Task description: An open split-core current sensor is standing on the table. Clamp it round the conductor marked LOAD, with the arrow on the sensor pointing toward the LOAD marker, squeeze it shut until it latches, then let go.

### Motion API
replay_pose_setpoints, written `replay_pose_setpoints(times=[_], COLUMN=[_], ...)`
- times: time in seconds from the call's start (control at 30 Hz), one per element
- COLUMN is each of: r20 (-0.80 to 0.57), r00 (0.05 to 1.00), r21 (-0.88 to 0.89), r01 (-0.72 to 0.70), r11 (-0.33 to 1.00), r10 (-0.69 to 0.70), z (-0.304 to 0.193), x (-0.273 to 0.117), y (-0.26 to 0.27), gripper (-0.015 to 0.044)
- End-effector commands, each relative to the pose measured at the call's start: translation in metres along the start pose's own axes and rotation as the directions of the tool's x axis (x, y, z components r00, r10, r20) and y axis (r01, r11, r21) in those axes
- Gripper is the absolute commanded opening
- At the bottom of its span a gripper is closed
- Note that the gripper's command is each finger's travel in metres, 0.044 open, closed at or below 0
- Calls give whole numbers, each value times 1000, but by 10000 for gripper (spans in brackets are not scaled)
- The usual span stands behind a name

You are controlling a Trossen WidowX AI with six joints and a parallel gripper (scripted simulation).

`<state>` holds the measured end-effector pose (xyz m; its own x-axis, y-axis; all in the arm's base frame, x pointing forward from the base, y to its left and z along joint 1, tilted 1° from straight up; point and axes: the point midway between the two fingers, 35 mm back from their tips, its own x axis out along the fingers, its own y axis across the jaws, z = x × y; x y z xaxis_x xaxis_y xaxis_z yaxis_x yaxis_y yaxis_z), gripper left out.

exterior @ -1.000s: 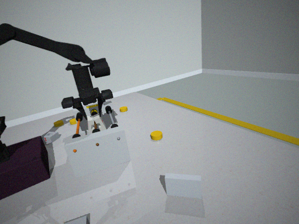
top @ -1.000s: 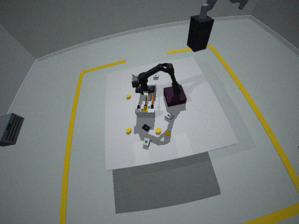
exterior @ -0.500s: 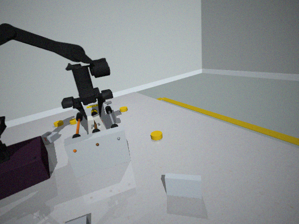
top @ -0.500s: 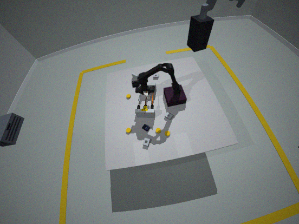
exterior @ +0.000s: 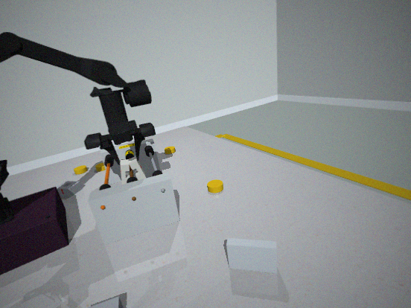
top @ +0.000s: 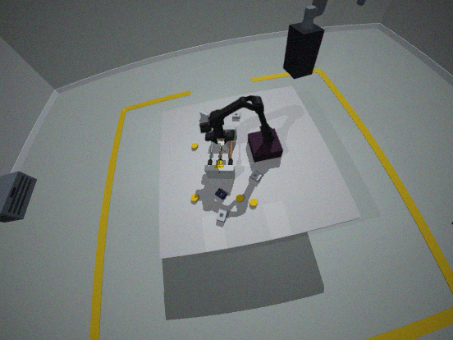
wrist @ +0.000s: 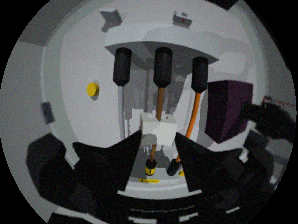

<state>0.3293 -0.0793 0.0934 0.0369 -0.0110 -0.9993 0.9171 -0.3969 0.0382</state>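
The white split-core sensor [wrist: 159, 131] [exterior: 125, 169] sits around the middle, brown conductor [wrist: 160, 102], between the two end blocks. In the exterior view its two white legs stand apart at the lower side, with the brown conductor between them. The brown conductor's far end in the wrist view has a yellow-banded boot [wrist: 151, 169] beside a yellow label [wrist: 149, 181]; the lettering is too small to read. My gripper [wrist: 158, 133] is shut on the sensor, one finger on each side. The arrow and the latch cannot be made out.
A grey conductor [wrist: 121, 107] and an orange conductor [wrist: 194, 115] [exterior: 106, 175] run on either side. A dark purple box [top: 264, 153] [wrist: 227, 107] stands beside the fixture, with my own black arm rising from it. Yellow discs [top: 194, 145] [exterior: 215, 186] and small blocks [top: 221, 193] lie around.
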Motion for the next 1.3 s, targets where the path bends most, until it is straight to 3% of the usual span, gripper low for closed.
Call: replay_pose_setpoints(times=[0.0,0.4,0.63,0.8,1.27], r20=[0,0,0,-5,-5], r00=[1000,1000,1000,1000,1000], r21=[0,0,0,6,6], r01=[0,0,0,-16,-17], r11=[1000,1000,1000,1000,1000], r10=[0,0,0,16,17], z=[0,0,0,-4,-4], x=[-1,-1,-1,32,47], y=[0,0,0,-1,0], gripper=[131,440,440,440,440])
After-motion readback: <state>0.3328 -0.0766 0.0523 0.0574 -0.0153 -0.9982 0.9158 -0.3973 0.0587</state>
